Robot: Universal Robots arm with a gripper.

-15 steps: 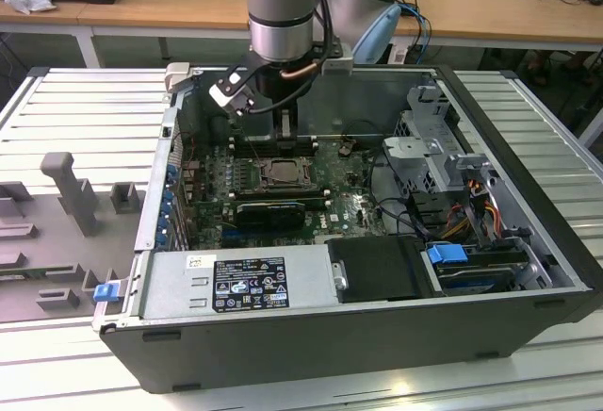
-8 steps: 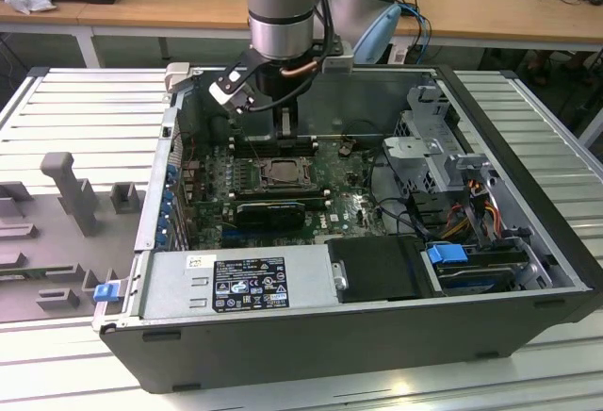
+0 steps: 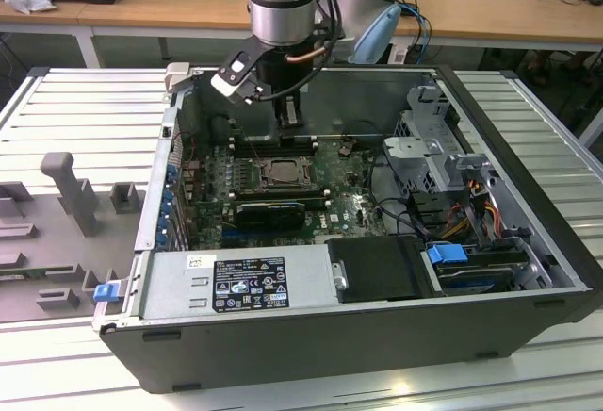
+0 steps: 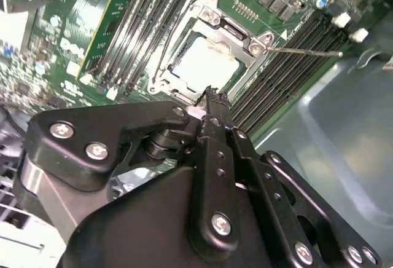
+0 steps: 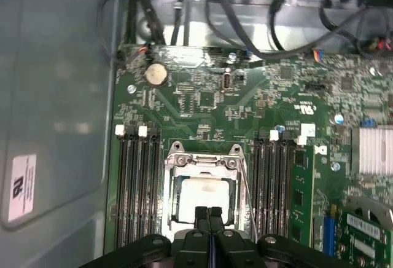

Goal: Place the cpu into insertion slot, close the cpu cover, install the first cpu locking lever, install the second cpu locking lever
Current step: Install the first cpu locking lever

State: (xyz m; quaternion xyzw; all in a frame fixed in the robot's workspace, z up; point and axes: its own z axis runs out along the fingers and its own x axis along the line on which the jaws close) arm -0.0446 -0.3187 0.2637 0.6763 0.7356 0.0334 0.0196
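The pale square cpu lies in the insertion slot on the green motherboard, inside the open computer case. The silvery cpu cover lies flat around it, and the chip shows through its square cut-out. One thin wire locking lever sticks out sideways from the socket corner, unlatched; another runs along the socket's side. My gripper hangs just above the socket's edge, its two black fingers pressed together with nothing between them.
Black memory slots flank the socket on both sides. A long black card lies in front of it, then the power supply. Drive cage and cables fill the exterior view's right. The case wall is close by.
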